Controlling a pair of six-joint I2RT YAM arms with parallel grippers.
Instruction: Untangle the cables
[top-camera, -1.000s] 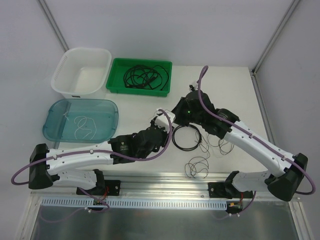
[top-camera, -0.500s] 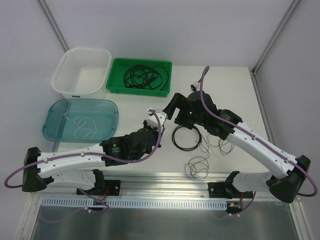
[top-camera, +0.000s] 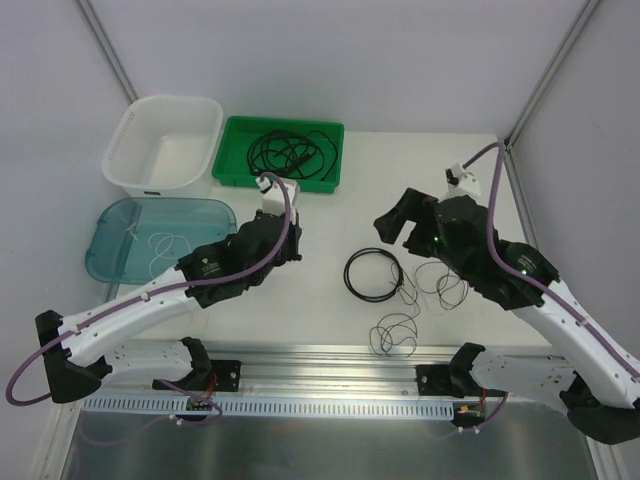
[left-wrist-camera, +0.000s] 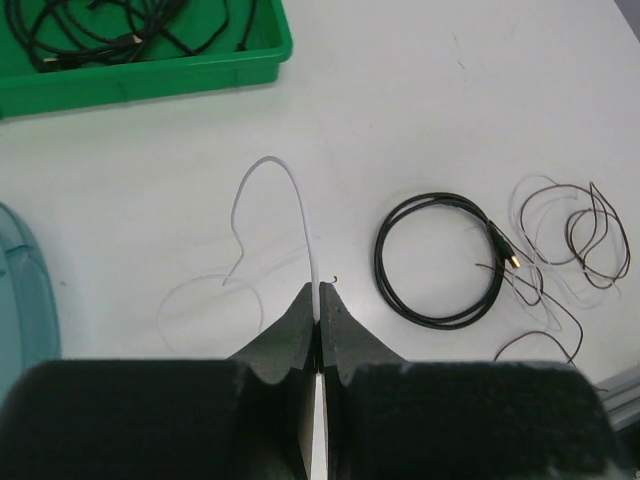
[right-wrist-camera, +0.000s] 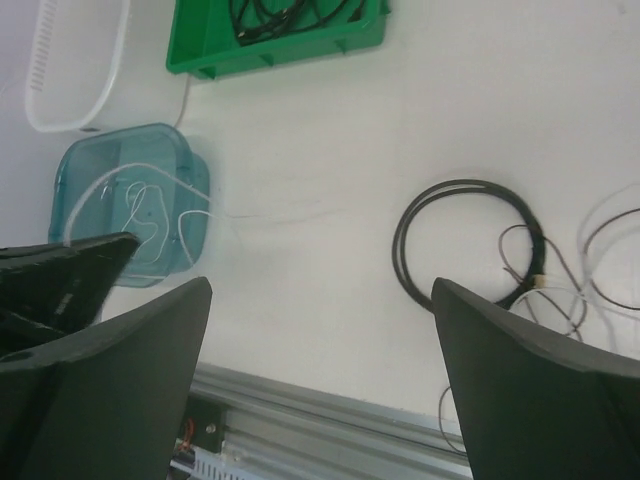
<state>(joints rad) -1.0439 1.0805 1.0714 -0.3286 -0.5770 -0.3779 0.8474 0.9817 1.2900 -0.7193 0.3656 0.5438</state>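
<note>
Over the white surface (top-camera: 330, 215), my left pincer (left-wrist-camera: 318, 297) is clamped on a thin white cable (left-wrist-camera: 292, 187), which arches out from the tips and drops back toward the surface. My right pincer (right-wrist-camera: 320, 290) hangs with its fingers wide apart, holding nothing. Near it a black cable (top-camera: 373, 274) lies coiled in a ring, with hair-thin dark wire (top-camera: 396, 335) looped just beside it. More black cables (top-camera: 290, 152) sit in the green tray (top-camera: 225, 150), and another white cable (top-camera: 168, 250) lies in the blue tray (top-camera: 100, 235).
</note>
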